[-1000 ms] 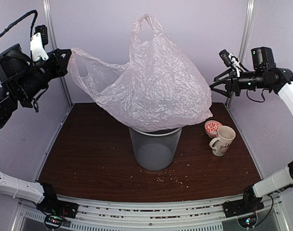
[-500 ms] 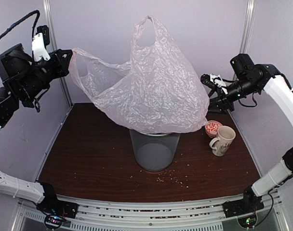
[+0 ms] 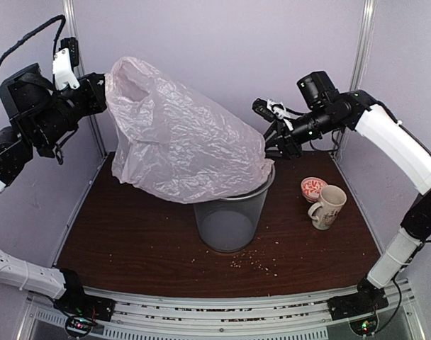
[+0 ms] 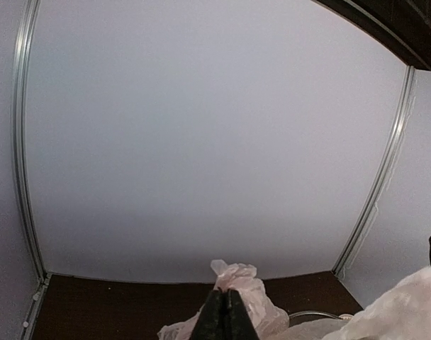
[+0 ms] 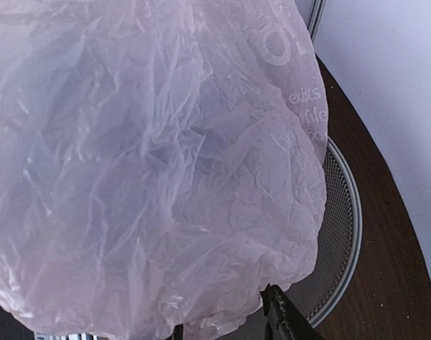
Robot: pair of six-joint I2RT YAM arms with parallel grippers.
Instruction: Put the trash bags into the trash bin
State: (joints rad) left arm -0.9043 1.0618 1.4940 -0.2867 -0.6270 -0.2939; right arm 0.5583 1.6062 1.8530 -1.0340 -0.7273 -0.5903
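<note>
Left jaws are clamped shut on the trash bag (image 3: 180,142) (a bunched top corner), high left of the trash bin (image 3: 230,221). The bag's bottom sags onto the bin's rim, and the right jaws sit part-open at its right side.

The top camera looks down from the near side on the whole surface (image 3: 130,241). The left wrist camera faces the far wall (image 4: 201,142); the right one, very close, shares bag (image 5: 144,156) and bin (image 5: 337,234).
</note>
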